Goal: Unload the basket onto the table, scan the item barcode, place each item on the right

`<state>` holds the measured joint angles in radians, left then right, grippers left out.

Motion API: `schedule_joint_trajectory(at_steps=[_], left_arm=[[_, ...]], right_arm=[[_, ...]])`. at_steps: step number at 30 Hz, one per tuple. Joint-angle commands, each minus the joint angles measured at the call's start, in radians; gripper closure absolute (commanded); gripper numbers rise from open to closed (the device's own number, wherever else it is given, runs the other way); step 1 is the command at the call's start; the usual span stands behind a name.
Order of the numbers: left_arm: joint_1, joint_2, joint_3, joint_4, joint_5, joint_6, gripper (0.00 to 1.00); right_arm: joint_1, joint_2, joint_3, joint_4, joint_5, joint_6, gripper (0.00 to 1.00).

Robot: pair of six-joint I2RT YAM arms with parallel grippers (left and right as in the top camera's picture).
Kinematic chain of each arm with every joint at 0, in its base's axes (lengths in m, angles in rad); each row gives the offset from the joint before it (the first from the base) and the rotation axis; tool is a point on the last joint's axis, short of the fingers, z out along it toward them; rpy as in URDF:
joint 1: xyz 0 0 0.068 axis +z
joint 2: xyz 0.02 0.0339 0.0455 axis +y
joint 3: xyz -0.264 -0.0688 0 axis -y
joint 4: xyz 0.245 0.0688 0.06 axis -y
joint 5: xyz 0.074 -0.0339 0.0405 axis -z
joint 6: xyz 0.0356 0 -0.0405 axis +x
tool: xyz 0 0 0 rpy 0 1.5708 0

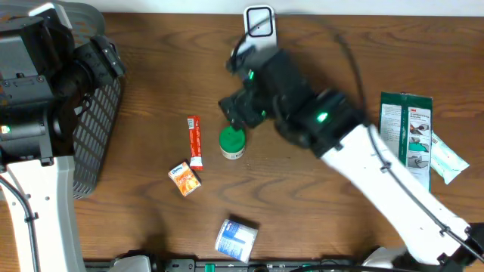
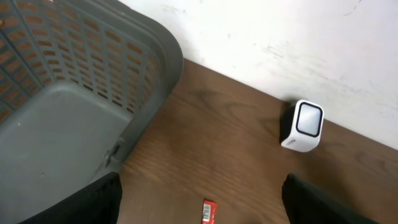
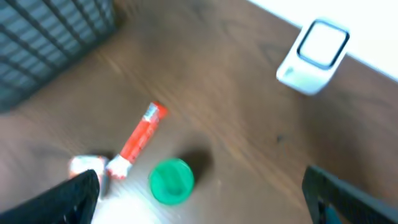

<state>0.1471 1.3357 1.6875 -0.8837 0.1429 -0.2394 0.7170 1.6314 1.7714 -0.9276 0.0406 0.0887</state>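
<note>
A green-lidded jar stands upright on the wooden tabletop. It sits on the robot's side of the white scanner, slightly to the scanner's left and well apart from it.

The right claw hangs over the jar, released, with its two dark fingers spread wide and nothing between them. The right wrist view is blurred, but the jar appears to sit low in the gap, nearer the left finger and untouched.

A red stick packet lies just beside the jar, on the side farther to the scanner's left, running lengthwise toward the robot. Beyond its near end, farther again from the scanner, rests a small orange box. A blue-and-white packet lies at the tabletop's near edge, almost straight out from the scanner.

A green retail pack lies well to the scanner's right, overlapping a pale wrapper. A gray slotted basket sits far to the scanner's left.

By the basket's rim the left claw hovers released and empty. The scanner and the tip of the red packet show beneath it.
</note>
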Motion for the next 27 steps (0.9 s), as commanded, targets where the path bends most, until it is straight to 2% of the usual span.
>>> schedule_joint_trajectory(at_steps=[1,6,12,21,27], left_arm=[[0.003,0.005,0.003,0.001,-0.005,-0.002,0.17],[0.003,0.005,0.003,0.001,-0.005,-0.002,0.17],[0.003,0.005,0.003,0.001,-0.005,-0.002,0.17],[0.003,0.005,0.003,0.001,-0.005,-0.003,0.17],[0.003,0.005,0.003,0.001,-0.005,-0.002,0.17]], right_arm=[[-0.039,0.129,0.207,-0.145,-0.178,0.066,0.01],[-0.035,0.320,0.444,-0.380,-0.207,0.077,0.01],[-0.015,0.531,0.478,-0.518,-0.214,0.105,0.01],[-0.016,0.676,0.467,-0.447,-0.255,0.117,0.01],[-0.004,0.702,0.466,-0.436,-0.227,0.202,0.09]])
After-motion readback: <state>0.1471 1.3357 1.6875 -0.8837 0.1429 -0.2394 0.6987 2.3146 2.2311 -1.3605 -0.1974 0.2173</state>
